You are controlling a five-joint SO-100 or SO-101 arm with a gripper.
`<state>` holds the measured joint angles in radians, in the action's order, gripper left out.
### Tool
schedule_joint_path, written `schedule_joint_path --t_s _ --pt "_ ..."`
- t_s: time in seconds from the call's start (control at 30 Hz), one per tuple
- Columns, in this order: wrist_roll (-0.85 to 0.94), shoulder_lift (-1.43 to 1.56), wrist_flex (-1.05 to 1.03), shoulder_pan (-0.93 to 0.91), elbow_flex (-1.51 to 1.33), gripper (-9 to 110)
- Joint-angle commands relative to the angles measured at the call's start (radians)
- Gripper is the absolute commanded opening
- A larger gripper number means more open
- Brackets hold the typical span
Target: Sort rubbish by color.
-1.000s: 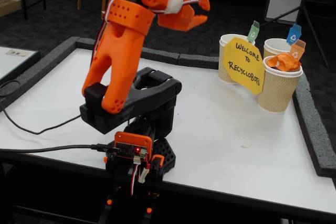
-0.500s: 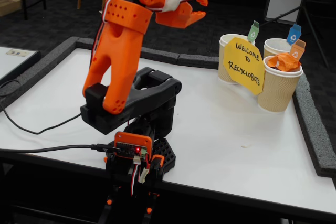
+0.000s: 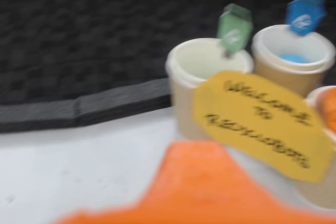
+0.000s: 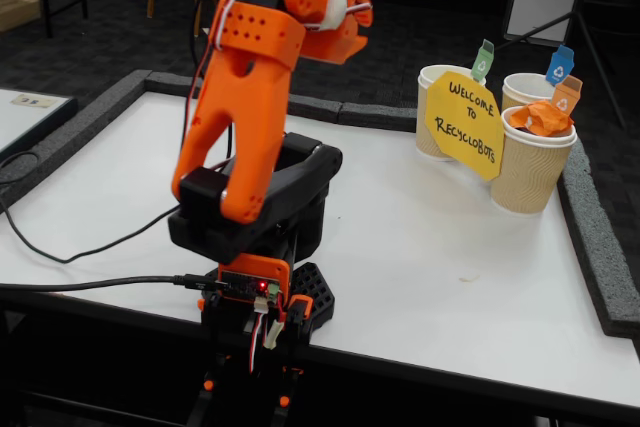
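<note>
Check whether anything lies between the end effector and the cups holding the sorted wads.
Nothing visible does. The end effector is raised above bare table; the orange wad already sits in its cup.

You have 3 beige ribbed cups (image 4: 527,169) clustered on the white table (image 4: 430,267), well apart from the fingers, each with a tag: green (image 4: 483,59), blue (image 4: 560,64), orange (image 4: 567,94). A yellow "Welcome to Recyclobots" sign (image 4: 465,125) leans against them, foam edging (image 4: 600,237) beyond
</note>
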<state>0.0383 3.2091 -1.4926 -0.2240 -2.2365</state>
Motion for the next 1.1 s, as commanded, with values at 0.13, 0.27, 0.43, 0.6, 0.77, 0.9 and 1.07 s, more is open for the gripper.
schedule_joint_path --t_s 0.13,0.27,0.43,0.6,0.77,0.9,1.07 --pt "0.020 -0.017 0.133 0.135 -0.089 0" --pt "0.021 -0.017 0.190 0.196 -0.158 0" --pt "0.021 -0.017 0.293 0.213 -0.282 0" --pt "0.021 -0.017 0.419 0.222 -0.469 0" --pt "0.021 -0.017 0.534 0.235 -0.666 0" --pt "0.021 -0.017 0.594 0.213 -0.776 0" --pt "0.021 -0.017 0.609 0.198 -0.831 0"
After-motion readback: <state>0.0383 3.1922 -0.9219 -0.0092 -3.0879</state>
